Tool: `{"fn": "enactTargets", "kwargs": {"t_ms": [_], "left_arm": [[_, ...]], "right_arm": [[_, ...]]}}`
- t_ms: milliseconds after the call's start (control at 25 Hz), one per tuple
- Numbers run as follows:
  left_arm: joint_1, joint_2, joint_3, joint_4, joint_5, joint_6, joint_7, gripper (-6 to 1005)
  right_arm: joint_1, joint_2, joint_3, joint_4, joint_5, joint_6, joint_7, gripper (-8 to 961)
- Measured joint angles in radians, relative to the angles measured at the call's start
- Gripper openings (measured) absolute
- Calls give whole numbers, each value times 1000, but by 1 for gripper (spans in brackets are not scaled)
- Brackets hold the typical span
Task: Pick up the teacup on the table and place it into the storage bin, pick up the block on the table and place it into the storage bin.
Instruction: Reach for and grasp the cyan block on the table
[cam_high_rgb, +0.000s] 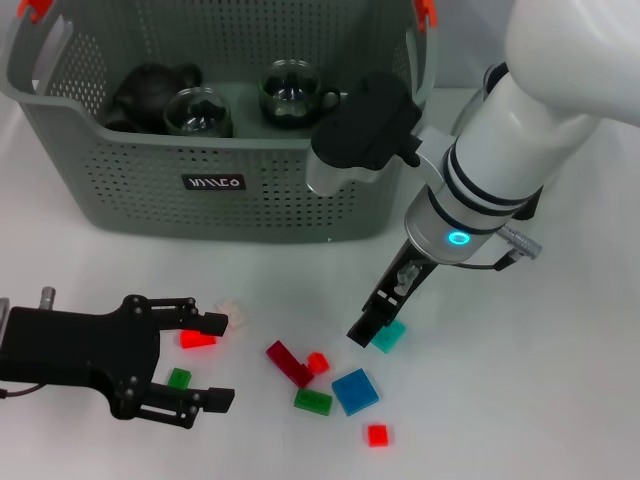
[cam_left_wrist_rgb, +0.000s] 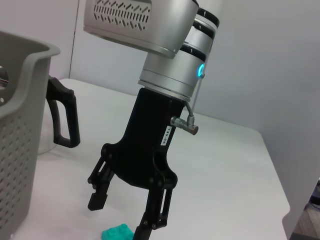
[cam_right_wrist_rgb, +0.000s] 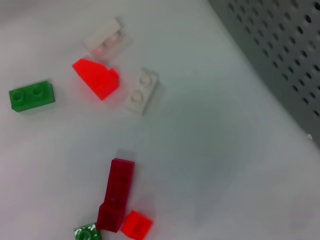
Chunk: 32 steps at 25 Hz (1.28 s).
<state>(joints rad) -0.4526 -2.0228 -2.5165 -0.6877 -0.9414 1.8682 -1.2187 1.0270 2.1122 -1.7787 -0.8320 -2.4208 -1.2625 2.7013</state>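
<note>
The storage bin (cam_high_rgb: 230, 195) stands at the table's (cam_high_rgb: 560, 400) 12 o'clock side in the head view, and inside it sit two glass teacups (cam_high_rgb: 198, 110) (cam_high_rgb: 290, 95) beside a dark teapot (cam_high_rgb: 150, 90). The right gripper (cam_high_rgb: 378, 330) hangs low at about 5 o'clock from the bin's front wall, its jaws spread apart and grasping nothing, with the teal block (cam_high_rgb: 390, 337) on the table just at its fingertips; the left wrist view shows the same gripper (cam_left_wrist_rgb: 120, 215) parted directly above that teal block (cam_left_wrist_rgb: 117, 233). The left gripper (cam_high_rgb: 205, 360) hovers above the table at 8 o'clock, fingers released and wide, a bright red block (cam_high_rgb: 197, 338) and a small green block (cam_high_rgb: 179, 378) between them. Other blocks lie scattered at 6 o'clock: a dark red one (cam_high_rgb: 288, 363), a green one (cam_high_rgb: 312, 401), a blue one (cam_high_rgb: 355, 391) and a small red one (cam_high_rgb: 377, 434)
</note>
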Motion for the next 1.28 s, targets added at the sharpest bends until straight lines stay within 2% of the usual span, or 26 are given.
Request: {"fn": "enactTargets", "kwargs": {"t_ms": [680, 880, 1280], "left_arm": [[2, -7, 3, 7, -1, -15, 2, 859], [2, -8, 1, 8, -1, -15, 1, 860], [3, -10, 4, 13, -1, -18, -1, 860]], "right_arm": [[-30, 0, -53, 4, 0, 52, -5, 894], [-33, 0, -66, 11, 0, 60, 0, 788], [-40, 1, -76, 16, 3, 76, 18, 772]]}}
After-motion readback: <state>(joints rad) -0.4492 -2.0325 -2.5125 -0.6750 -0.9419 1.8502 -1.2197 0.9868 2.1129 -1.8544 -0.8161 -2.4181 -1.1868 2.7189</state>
